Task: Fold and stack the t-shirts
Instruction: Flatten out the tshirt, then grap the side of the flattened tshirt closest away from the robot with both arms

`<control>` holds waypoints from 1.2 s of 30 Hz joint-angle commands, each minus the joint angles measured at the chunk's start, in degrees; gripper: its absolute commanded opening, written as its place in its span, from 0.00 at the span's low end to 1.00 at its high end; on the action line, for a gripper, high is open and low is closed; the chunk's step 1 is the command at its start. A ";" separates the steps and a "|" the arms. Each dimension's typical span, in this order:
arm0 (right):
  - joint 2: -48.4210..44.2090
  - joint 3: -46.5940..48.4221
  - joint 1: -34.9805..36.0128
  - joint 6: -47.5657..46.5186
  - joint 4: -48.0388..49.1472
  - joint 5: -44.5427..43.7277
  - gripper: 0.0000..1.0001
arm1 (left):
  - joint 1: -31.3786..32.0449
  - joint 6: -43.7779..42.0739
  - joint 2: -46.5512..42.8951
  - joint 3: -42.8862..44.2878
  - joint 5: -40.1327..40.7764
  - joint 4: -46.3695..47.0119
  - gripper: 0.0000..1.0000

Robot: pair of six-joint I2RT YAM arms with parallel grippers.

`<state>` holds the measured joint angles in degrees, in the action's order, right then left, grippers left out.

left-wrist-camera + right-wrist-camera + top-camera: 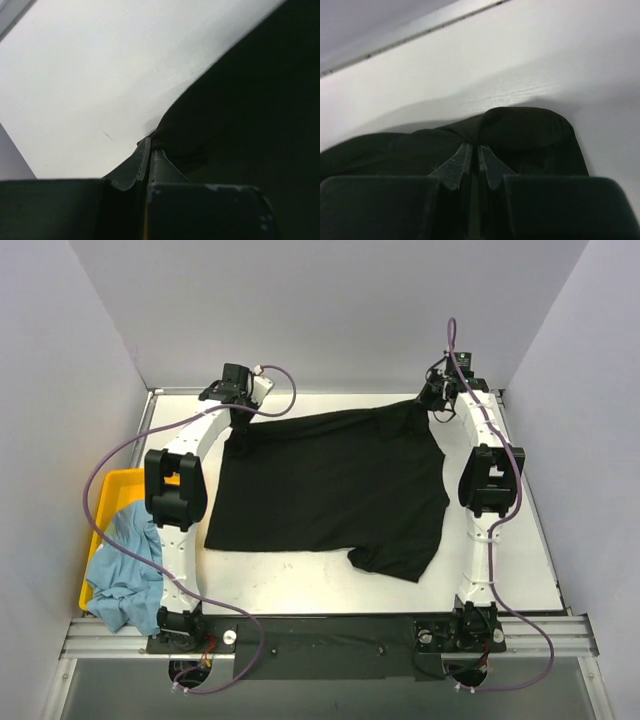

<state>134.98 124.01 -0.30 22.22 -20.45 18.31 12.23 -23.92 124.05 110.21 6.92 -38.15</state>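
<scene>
The black t-shirt (330,485) lies spread across the middle of the white table, one sleeve sticking out at the near right. My left gripper (241,416) is at its far left corner, shut on the black cloth (240,100), as the left wrist view shows at the fingertips (150,145). My right gripper (432,400) is at its far right corner, shut on a fold of the black t-shirt (530,130). The light blue t-shirt (122,570) lies crumpled in the yellow tray at the near left, hanging over its front edge.
The yellow plastic tray (105,495) sits on the table at its left edge beside the left arm. White walls enclose the table on three sides. A metal rail (330,635) runs along the near edge at the arm bases.
</scene>
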 commanded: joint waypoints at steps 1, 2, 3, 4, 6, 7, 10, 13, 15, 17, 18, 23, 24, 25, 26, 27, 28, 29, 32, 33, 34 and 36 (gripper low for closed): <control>1.60 7.22 -1.81 7.83 8.29 4.28 0.00 | -0.89 1.16 5.66 11.93 1.26 4.76 0.00; 2.47 7.13 -1.99 9.67 9.54 4.37 0.00 | -0.89 1.07 8.29 15.26 1.69 4.32 0.00; 2.92 7.13 -2.16 10.64 12.16 4.54 0.00 | -0.89 1.16 9.45 18.60 1.96 4.05 0.00; 3.44 7.21 -2.34 12.05 13.14 4.46 0.00 | -0.89 1.25 11.72 19.94 2.74 3.88 0.00; 4.50 8.00 -2.43 14.24 15.43 3.32 0.00 | -1.07 1.33 14.54 24.07 3.80 3.87 0.00; 5.29 8.44 -2.52 14.87 15.44 2.01 0.00 | -1.24 1.42 15.51 26.52 4.15 3.96 0.00; 6.61 11.33 -2.78 17.94 15.79 0.86 0.19 | -1.42 1.69 19.11 30.40 6.78 4.14 0.00; 7.58 14.07 -3.04 18.74 15.79 -0.28 0.53 | -1.51 1.08 20.70 31.20 10.04 6.24 0.42; 6.62 15.30 -3.31 18.04 14.04 -2.38 0.71 | -1.59 0.11 21.14 32.07 13.72 8.61 0.68; 3.82 14.60 -3.66 16.38 10.62 -4.41 0.78 | -2.12 -0.25 21.58 36.01 16.72 8.98 0.82; 2.24 13.82 -3.92 15.58 7.30 -4.59 0.81 | -2.30 0.19 21.67 37.78 16.29 6.88 0.83; -17.67 -7.12 -3.84 5.76 -7.31 -8.71 0.80 | -5.02 1.35 10.74 37.55 -2.19 -6.90 0.86; -20.60 -11.11 -3.57 4.86 -10.81 -10.03 0.80 | -5.20 0.03 8.34 31.53 -5.39 -8.50 0.86; -27.33 -20.64 -3.40 3.63 -12.93 -10.57 0.79 | -5.20 -3.99 2.48 27.55 -12.04 -11.91 0.84; -30.36 -26.13 -3.14 3.19 -13.56 -11.44 0.77 | -5.20 -6.38 -0.27 19.94 -15.06 -13.34 0.78; -36.91 -34.62 -2.96 2.57 -14.44 -11.88 0.76 | -5.20 -9.45 -6.39 16.30 -19.09 -15.96 0.76; -40.46 -39.58 -2.61 2.48 -14.79 -12.50 0.75 | -5.37 -11.91 -9.06 8.52 -22.01 -17.64 0.70; -46.24 -47.29 -2.26 2.39 -16.10 -12.77 0.73 | -5.29 -16.90 -14.74 4.87 -25.95 -20.01 0.68; -58.20 -61.64 -0.07 3.70 -18.66 -13.82 0.72 | -5.02 -27.30 -24.62 -14.07 -29.41 -25.21 0.67; -59.99 -64.56 -0.06 4.49 -19.71 -13.74 0.72 | -4.93 -32.28 -28.30 -18.06 -29.33 -27.39 0.67; -63.66 -69.29 2.81 5.98 -20.24 -13.30 0.71 | -4.67 -36.16 -29.81 -23.93 -28.55 -28.02 0.67; -68.15 -75.53 6.25 9.14 -20.60 -12.77 0.69 | -4.58 -39.51 -33.69 -33.69 -24.43 -27.51 0.68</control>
<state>71.57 59.53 0.75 27.27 -35.31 6.66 7.31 -47.51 94.59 92.23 -15.57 -58.28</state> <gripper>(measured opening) 0.702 0.674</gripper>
